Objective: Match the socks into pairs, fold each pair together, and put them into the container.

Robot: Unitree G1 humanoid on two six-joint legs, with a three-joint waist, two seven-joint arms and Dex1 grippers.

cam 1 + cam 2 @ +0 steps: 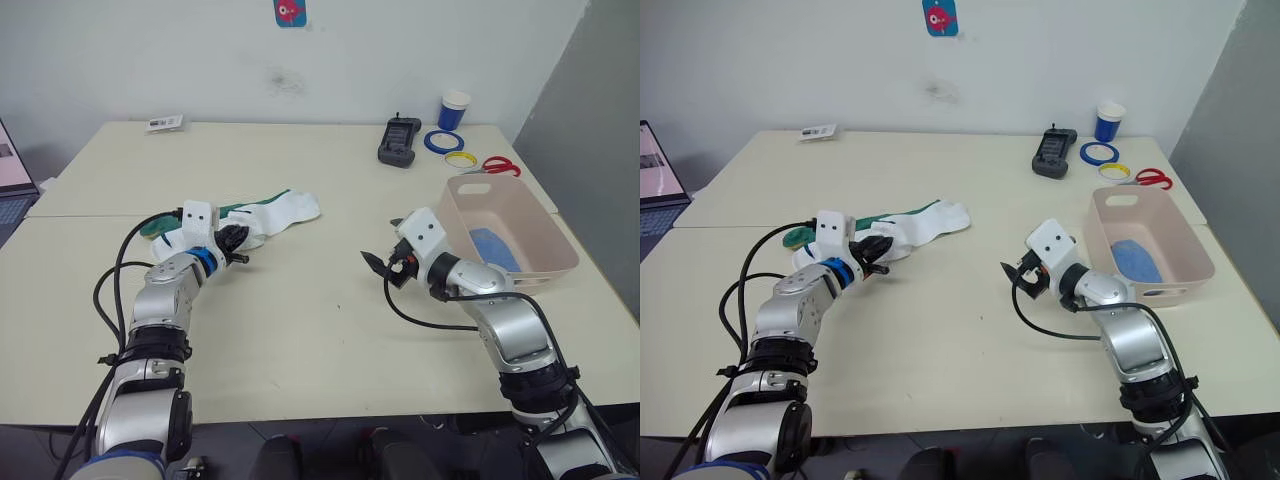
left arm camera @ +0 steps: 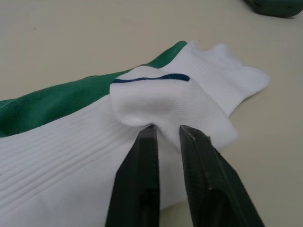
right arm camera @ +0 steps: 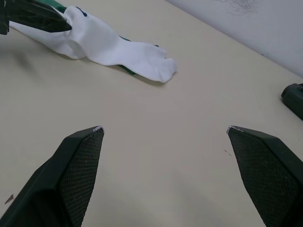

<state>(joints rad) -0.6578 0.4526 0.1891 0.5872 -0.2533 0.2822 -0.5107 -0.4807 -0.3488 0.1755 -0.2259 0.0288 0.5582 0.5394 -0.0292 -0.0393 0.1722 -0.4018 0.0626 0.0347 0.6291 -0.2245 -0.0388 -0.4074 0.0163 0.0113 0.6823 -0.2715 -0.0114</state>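
White sock [image 2: 156, 101] pinched by left pincer [image 2: 165, 128] — right pincer [image 3: 165, 128] gapes.

Left gripper [image 1: 880, 252] is set on white sock [image 1: 925, 222] over green sock [image 1: 800, 236]; blue sock [image 1: 1134, 262] is seen in pink bin [image 1: 1200, 246].

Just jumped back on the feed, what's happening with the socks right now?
The left tool is pinching a fold of the white sock, which lies on top of a green sock on the table. The right tool hangs open above the bare table beside the bin, holding nothing. Blue sock fabric already lies in the bin. White and green are not yet in.
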